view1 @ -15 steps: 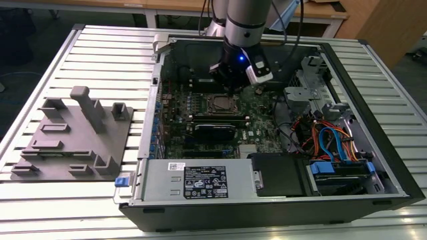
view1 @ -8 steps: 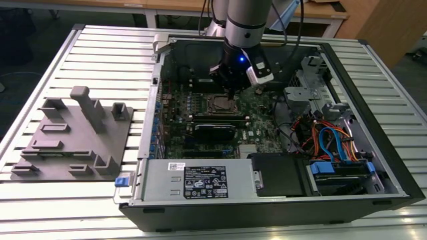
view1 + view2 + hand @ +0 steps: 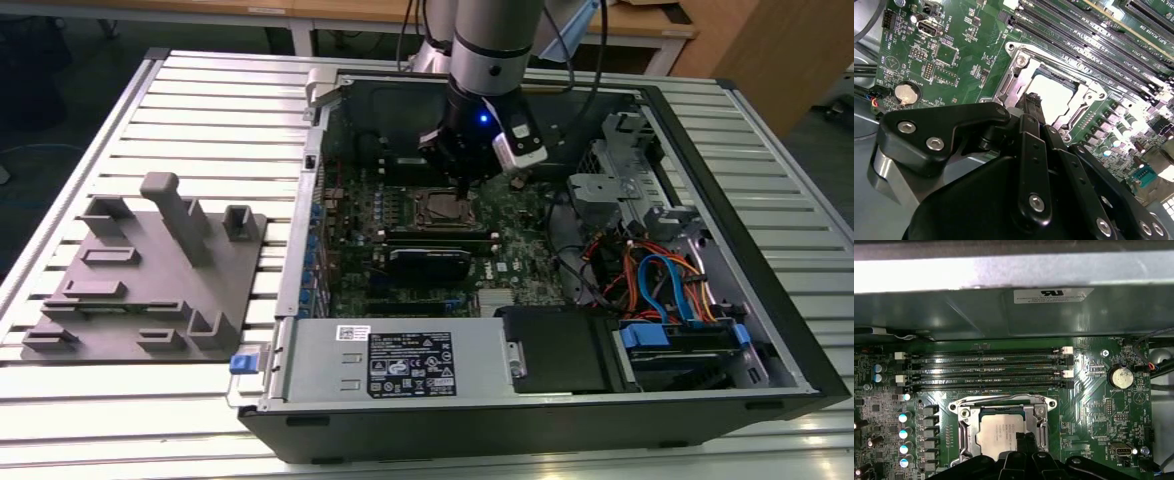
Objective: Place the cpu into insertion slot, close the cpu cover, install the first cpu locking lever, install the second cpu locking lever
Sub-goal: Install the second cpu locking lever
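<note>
With the cpu [image 3: 1001, 434] seated under the closed cpu cover [image 3: 1040, 427], I judge lever work calls for my narrow, empty fingers [image 3: 1035, 107] pressing precisely.

So the whole setup sat on a slatted metal table [image 3: 200, 90], pale silver with long ribs running across it. Two things lay directly on it as far as we could see. The open computer case [image 3: 747, 330] took up the middle and the exterior view's right, lying on its side with the innards facing up, its dark edge near the front of the table. On the exterior view's left we had a grey plastic fixture tray [image 3: 147, 300], flat on the slats just beside the case, with a few upright posts and low blocks sticking out of it. A small blue piece [image 3: 242, 362] sat on the case's edge, facing the tray.
</note>
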{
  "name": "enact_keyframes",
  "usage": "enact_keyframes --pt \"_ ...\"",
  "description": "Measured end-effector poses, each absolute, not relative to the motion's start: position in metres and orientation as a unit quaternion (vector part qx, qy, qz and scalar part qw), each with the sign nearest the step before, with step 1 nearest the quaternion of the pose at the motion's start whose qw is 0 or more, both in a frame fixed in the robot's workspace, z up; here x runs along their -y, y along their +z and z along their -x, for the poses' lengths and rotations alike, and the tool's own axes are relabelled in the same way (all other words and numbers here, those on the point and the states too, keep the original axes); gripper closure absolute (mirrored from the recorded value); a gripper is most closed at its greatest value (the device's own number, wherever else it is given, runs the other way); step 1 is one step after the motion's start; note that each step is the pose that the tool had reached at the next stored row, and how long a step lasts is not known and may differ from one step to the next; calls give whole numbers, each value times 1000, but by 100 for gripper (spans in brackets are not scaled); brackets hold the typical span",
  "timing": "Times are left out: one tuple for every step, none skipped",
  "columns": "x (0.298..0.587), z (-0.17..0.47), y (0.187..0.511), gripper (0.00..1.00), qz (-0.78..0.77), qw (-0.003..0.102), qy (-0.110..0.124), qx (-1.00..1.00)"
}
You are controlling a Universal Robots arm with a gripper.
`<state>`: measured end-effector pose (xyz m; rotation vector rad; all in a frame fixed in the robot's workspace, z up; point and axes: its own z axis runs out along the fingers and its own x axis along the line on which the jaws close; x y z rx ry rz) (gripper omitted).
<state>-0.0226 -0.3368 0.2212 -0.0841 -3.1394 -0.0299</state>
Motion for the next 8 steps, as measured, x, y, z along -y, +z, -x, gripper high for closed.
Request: enact_keyframes --pt "337 23 221 90 27 0 -9 1000" --pt "337 23 221 90 27 0 -9 1000" --pt "337 23 221 90 27 0 -9 1000" --pt "337 23 221 90 27 0 -9 1000" --pt "338 23 221 90 27 0 -8 1000" --pt "339 23 221 90 27 0 -8 1000" --pt "340 23 221 90 27 0 -7 1000" --pt "341 23 221 90 27 0 -7 1000"
